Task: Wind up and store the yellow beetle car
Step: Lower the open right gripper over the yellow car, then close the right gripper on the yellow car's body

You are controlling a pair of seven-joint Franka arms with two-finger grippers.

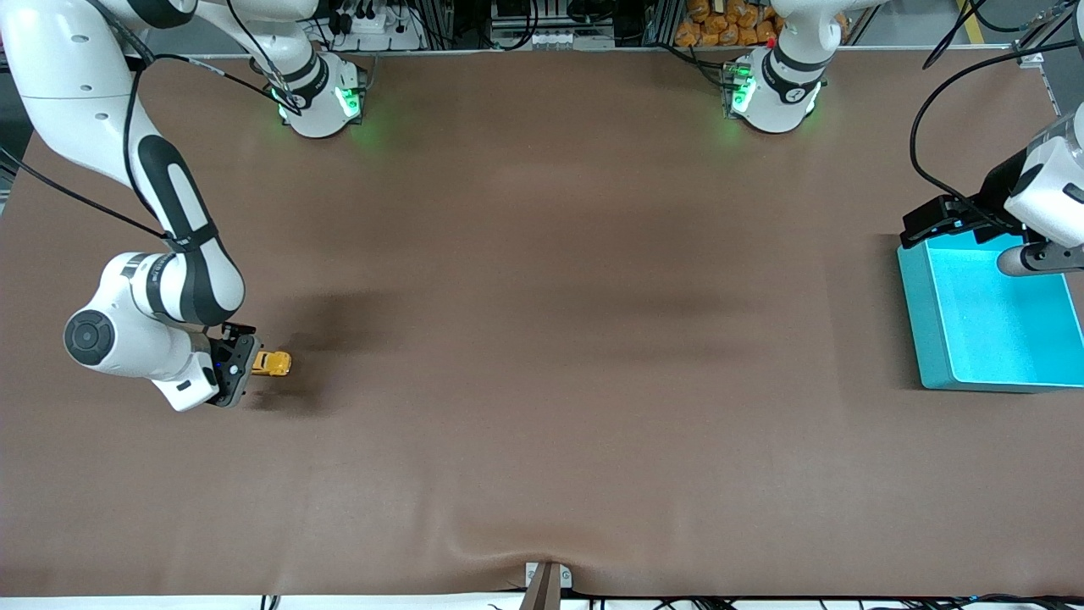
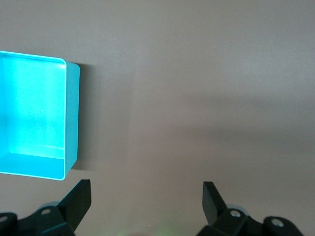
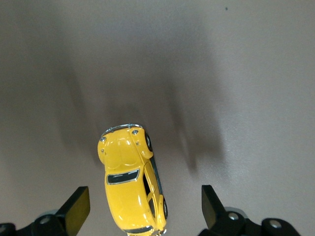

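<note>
While the right claw (image 3: 142, 209) gapes, yellow beetle car (image 3: 130, 182) sits between

Robotics lab, not a home. My two arm bases (image 1: 318, 102) are bolted along one edge of a wide surface (image 1: 542, 339) under a plain brown mat, green status lights on. Loose black cables (image 1: 931, 135), a power strip (image 1: 373, 21) and aluminium framing (image 1: 669, 17) crowd the edge by the bases. Bare staged worktop, one teal bin (image 1: 923, 339).
</note>
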